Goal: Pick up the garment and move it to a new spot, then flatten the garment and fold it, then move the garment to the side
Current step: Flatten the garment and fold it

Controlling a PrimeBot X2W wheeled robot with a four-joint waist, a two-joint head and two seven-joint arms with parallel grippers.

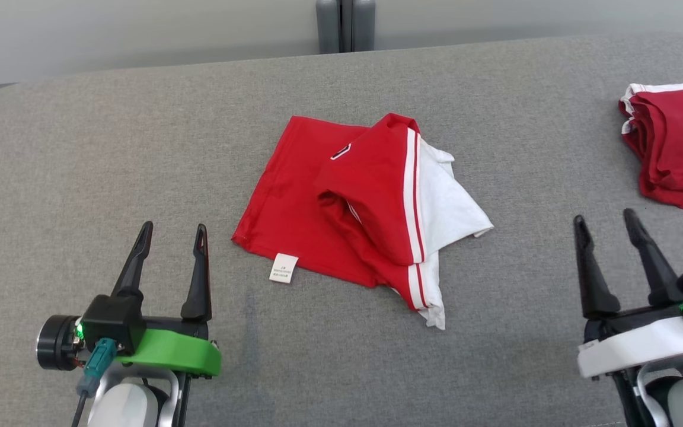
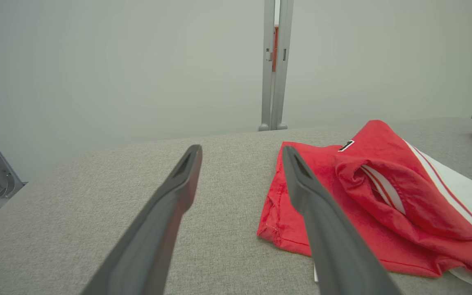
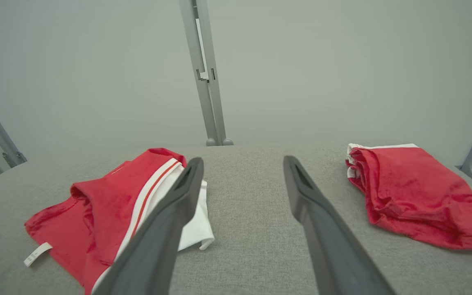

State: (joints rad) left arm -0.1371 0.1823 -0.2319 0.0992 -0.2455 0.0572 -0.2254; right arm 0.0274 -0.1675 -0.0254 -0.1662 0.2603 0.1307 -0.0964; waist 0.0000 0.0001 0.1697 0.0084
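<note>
The left hand sat at the near left of the grey padded surface, its two dark fingers spread wide and holding nothing. The right hand sat at the near right, also spread wide and empty. Between them, well apart from both, lay the garment, red with white panels and thin white and red stripes, loosely bunched, one red part folded up over the rest and the white part spilling out to the right. A small white label lay on the surface at the garment's near left edge. Farther right, by the surface's edge, lay a second red garment with white trim, folded into a pile. A grey post stood behind the far edge.
</note>
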